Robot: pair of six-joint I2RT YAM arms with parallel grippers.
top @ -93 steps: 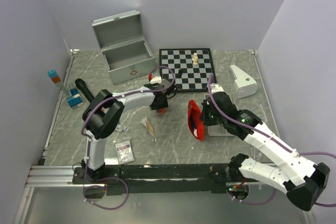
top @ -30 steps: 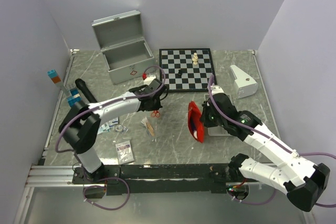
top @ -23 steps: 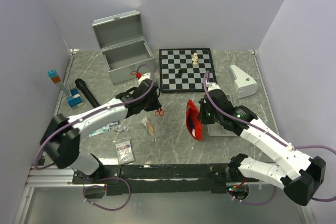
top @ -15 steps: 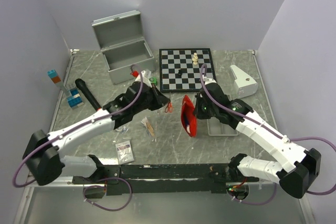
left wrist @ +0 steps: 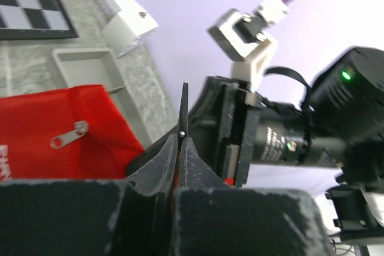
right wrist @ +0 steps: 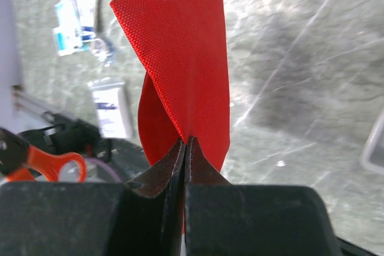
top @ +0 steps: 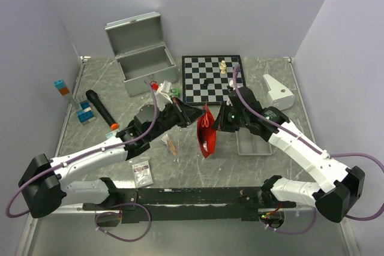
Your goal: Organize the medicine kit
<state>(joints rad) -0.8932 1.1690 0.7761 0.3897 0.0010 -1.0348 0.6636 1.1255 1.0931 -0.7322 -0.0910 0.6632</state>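
Pouch-loading stage, as we read it. Right gripper [top: 221, 125] pinches the top edge of the red pouch [top: 207, 139], jaws clamped tight on the fabric. The pouch hangs above the table [top: 264, 70] mid-scene, well apart from the silver case [top: 144, 67].

Left gripper [top: 195, 115] is clenched on the orange-handled scissors [top: 205, 122], held right at the pouch's upper edge. Whether any part sits inside the mouth we cannot tell.

Case stands at the back, lid up, and what we see of its interior from above looks bare.

Left to do, in our judgement: scissors into pouch, loose sachet [top: 142, 172] and wooden sticks [top: 171, 145] gathered, pouch into case, lid down. We put the task at an early stage.
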